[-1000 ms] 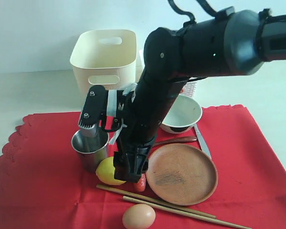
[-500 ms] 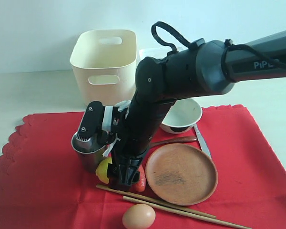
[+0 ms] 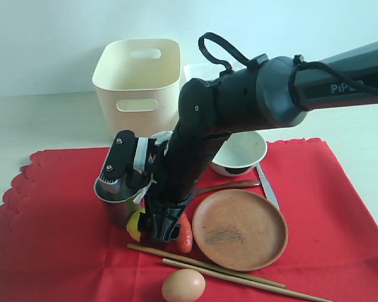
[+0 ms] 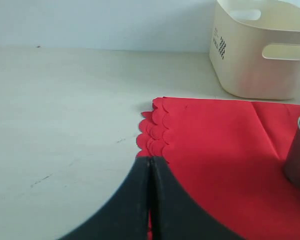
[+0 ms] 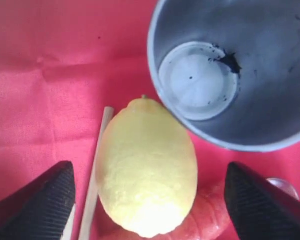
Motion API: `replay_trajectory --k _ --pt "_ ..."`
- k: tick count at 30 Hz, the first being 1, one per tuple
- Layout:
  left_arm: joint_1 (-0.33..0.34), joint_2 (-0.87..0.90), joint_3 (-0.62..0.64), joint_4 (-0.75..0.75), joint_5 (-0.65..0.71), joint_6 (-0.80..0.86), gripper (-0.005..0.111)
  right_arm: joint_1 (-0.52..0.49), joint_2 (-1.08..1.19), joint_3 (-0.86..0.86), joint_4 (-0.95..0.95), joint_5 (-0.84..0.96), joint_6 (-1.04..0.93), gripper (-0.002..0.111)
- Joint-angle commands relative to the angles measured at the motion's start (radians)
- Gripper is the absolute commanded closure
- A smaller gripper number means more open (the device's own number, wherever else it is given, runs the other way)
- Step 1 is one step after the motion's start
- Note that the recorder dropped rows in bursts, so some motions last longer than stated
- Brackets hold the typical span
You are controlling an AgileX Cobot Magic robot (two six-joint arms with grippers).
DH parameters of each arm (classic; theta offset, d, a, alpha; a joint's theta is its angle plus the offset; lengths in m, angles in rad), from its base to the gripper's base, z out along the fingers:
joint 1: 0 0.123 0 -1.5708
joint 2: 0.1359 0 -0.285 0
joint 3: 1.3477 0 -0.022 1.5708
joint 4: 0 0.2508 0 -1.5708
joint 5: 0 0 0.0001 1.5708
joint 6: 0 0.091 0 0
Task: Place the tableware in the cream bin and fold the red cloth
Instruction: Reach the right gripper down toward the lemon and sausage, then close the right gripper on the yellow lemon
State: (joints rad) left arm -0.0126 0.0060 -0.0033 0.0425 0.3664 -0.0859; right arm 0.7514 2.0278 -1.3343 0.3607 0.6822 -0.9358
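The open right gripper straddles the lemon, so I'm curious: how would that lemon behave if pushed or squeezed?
The lemon is smooth and egg-shaped, so a push would probably roll it, though the steel cup and sausage right beside it may block it. Its rind looks firm, so it likely tolerates a squeeze.

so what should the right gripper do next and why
Probably lower the open right gripper a little and close it on the lemon: its jaws already straddle the lemon, which has to come off the red cloth before the cloth can be folded.
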Motion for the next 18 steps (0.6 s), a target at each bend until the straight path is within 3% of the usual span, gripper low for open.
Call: replay_trajectory --k 1,5,7,8,11,13,18 --pt "0.003 -0.006 0.003 -0.003 -0.013 0.003 0.107 0.004 0.027 0.002 0.004 -0.011 0.023 0.030" --pt "0.003 -0.006 0.003 -0.003 -0.013 0.003 0.107 0.004 0.053 0.002 0.006 -0.027 0.034 0.037" --pt "0.003 -0.006 0.003 -0.003 -0.013 0.003 0.107 0.004 0.049 0.002 0.006 -0.039 0.052 0.059" --pt "0.003 -0.006 0.003 -0.003 -0.013 0.003 0.107 0.004 0.042 0.002 0.004 -0.041 0.052 0.076" --pt "0.003 -0.006 0.003 -0.003 -0.013 0.003 0.107 0.004 0.019 0.002 -0.001 -0.023 0.052 0.101" --pt "0.003 -0.006 0.003 -0.003 -0.013 0.003 0.107 0.004 0.008 0.002 -0.003 -0.002 0.048 0.108" --pt "0.003 -0.006 0.003 -0.003 -0.013 0.003 0.107 0.004 -0.010 0.002 -0.003 0.080 0.048 0.108"
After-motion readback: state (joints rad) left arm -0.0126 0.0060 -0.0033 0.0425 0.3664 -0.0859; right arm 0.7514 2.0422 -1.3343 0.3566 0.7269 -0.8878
